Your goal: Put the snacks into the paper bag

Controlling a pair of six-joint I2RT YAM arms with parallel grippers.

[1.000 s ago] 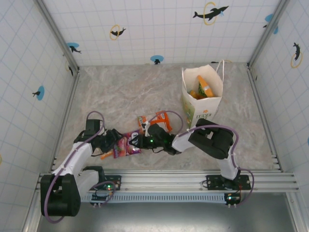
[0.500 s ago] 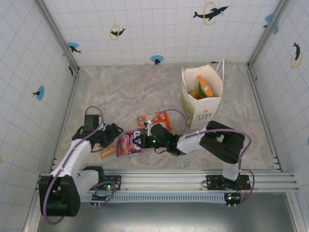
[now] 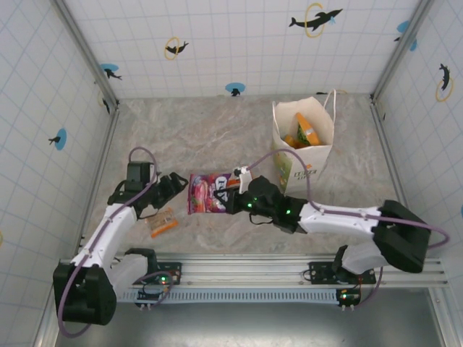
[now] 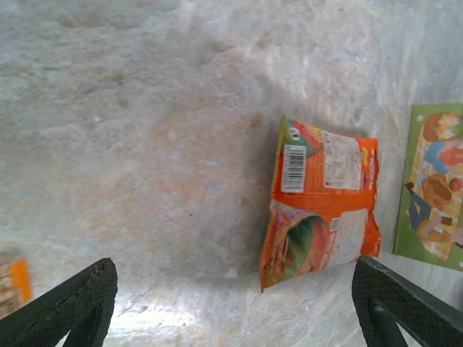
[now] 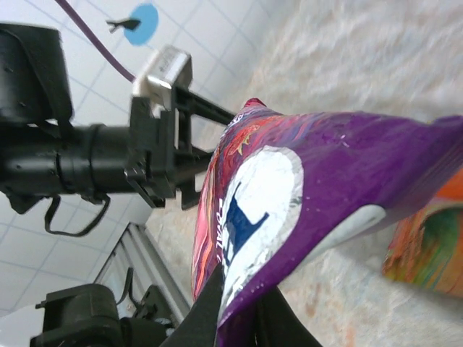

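One purple snack packet (image 3: 205, 194) is pinched by its edge in my right gripper (image 3: 227, 198), whose fingers are closed tight on it, left of the table's (image 3: 181, 137) middle and toward the near edge. My left gripper (image 3: 176, 189) stands wide apart just beside the packet's other end, holding nothing. An orange packet (image 4: 322, 199) lies flat near the paper bag (image 3: 304, 148), which stands upright toward the far right corner. A slim orange bar wrapper (image 3: 163, 223) lies by the near edge.

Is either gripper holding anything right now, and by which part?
The right gripper pinches the purple snack packet by its edge nearest that arm; the left gripper holds nothing.
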